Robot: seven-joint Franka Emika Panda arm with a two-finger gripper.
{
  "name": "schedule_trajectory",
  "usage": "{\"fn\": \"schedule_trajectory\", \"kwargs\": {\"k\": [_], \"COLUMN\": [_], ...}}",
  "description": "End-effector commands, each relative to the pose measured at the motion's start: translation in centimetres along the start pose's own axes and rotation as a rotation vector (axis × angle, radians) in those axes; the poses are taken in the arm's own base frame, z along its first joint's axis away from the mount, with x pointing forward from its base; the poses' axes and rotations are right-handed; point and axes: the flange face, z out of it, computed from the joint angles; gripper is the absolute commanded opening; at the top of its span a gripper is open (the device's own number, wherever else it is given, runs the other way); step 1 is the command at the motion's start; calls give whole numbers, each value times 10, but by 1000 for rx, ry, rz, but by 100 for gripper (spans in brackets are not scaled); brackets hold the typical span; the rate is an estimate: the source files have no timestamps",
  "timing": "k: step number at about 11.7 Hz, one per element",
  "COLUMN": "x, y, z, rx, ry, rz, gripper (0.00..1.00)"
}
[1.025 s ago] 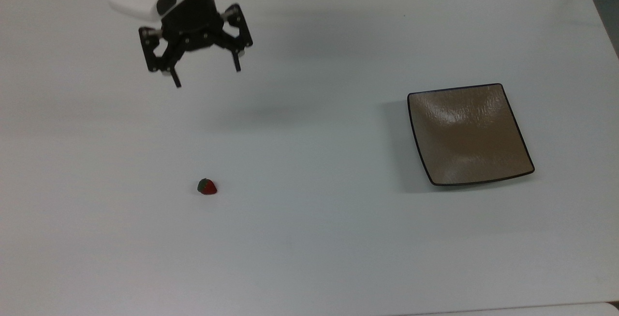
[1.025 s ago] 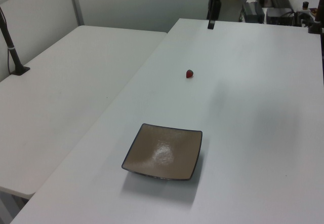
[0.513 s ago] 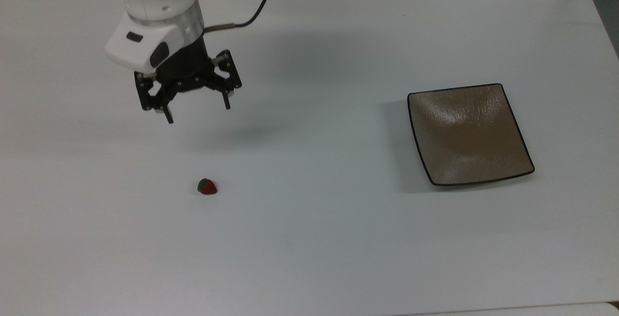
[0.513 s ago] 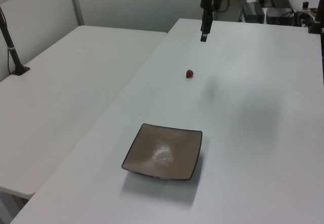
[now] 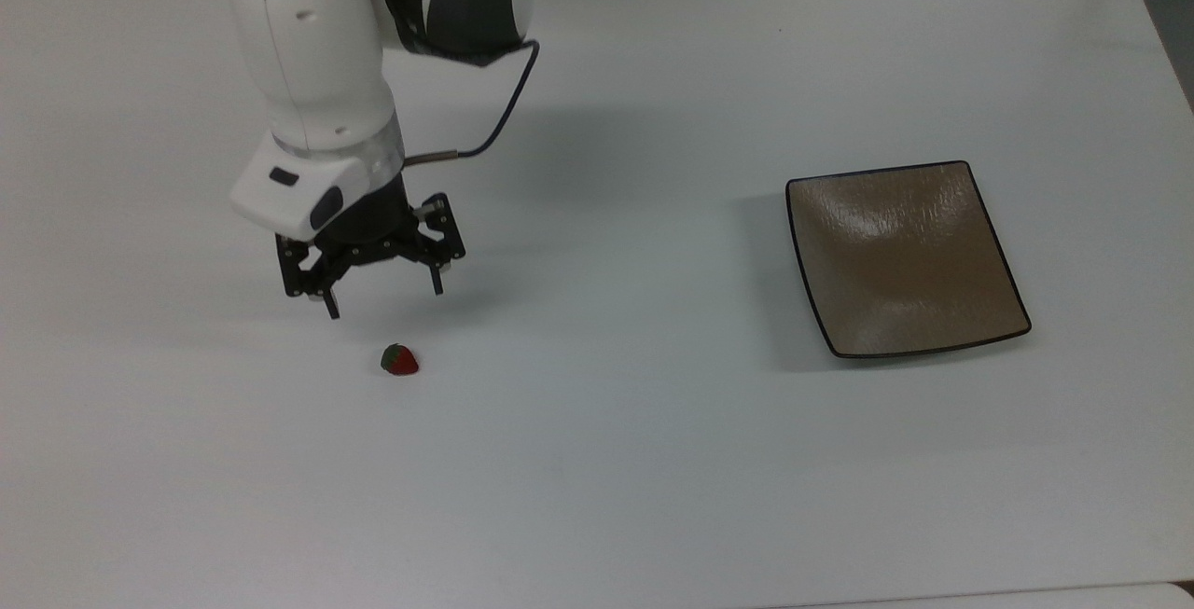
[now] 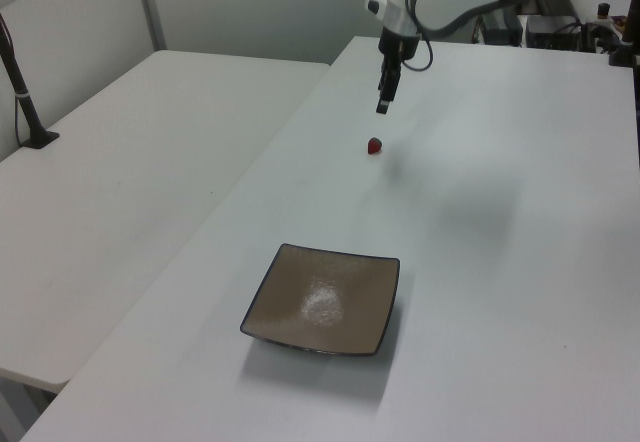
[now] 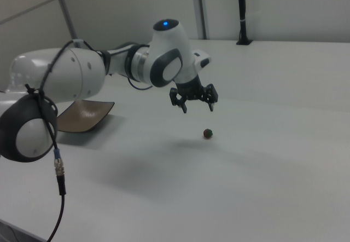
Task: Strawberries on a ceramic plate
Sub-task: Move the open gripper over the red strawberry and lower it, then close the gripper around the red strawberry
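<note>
The white robot arm with its black two-finger gripper point(image 5: 383, 301) is hanging over the white tabletop point(image 5: 653, 460) in the left half of the top view, its fingers spread wide and pointing down, with nothing between them. The tiny red strawberry with a dark green leafy cap point(image 5: 399, 360) is lying on the table just below the gripper in the top view, a little toward the top view's right of the gap's centre, and apart from both fingertips. In the right view the gripper point(image 7: 197, 108) is hovering in the middle of the frame, clearly above the table, and the strawberry point(image 7: 208, 133) is sitting below it, resting on the surface. In the left view the gripper point(image 6: 382, 107) is showing in the upper middle of the frame, with the strawberry point(image 6: 374, 145) just beneath it. The square tan-brown glossy ceramic plate with a thin black rim point(image 5: 970, 217) is sitting well apart from both, at the right of the top view, holding nothing. In the left view the plate point(image 6: 372, 332) is occupying the lower middle of the frame; in the right view the plate point(image 7: 93, 116) is peeking out at the left, partly behind the arm.
</note>
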Motion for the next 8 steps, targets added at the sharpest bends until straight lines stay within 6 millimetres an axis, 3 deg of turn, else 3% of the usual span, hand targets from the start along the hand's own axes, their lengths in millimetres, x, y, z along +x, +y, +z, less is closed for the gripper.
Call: {"fn": "schedule_trajectory", "kwargs": {"k": [1,6,8], "x": [1,-9,-11], "y": [-1,-3,-4], "z": [36,86,94], "rx": [-36,-64,-78], "ry": [37,21,18], "rz": [-34,-62,-79], "gripper": [100,100,94]}}
